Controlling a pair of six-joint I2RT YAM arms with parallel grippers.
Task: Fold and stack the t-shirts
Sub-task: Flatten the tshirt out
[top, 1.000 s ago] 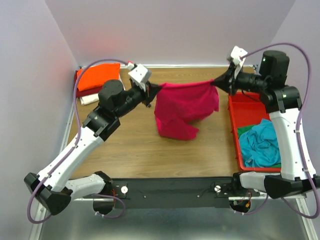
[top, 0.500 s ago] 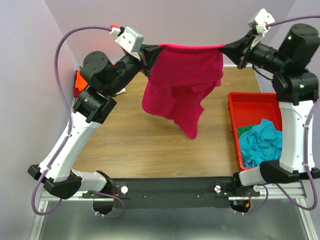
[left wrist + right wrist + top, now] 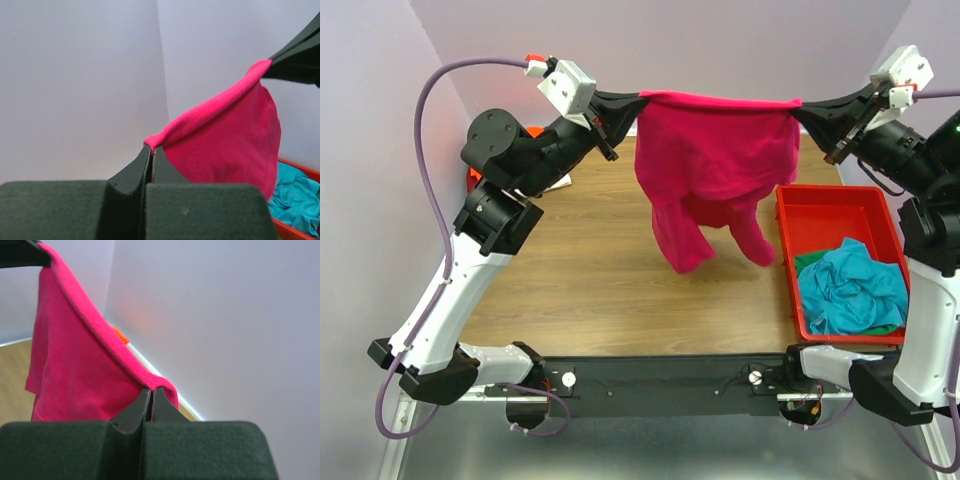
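T-shirt in bright pink-red (image 3: 715, 150) hangs in the air over the far half of the counter (image 3: 590, 270), its top edge pulled taut between the two arms. At the left, the left end effector (image 3: 638, 98) is pinched tight on one corner of that edge, with only a thin fold of cloth between its fingers. The body sags below in uneven lobes, so it may land creased if it is lowered like this. At the right, the right end effector (image 3: 798, 103) is clamped on the other corner just as narrowly. Spreading the arms further could pull a corner free and drop that side. The right lobe hangs near the red tray (image 3: 830, 195) holding a teal shirt (image 3: 850, 290), and could drape over its rim.
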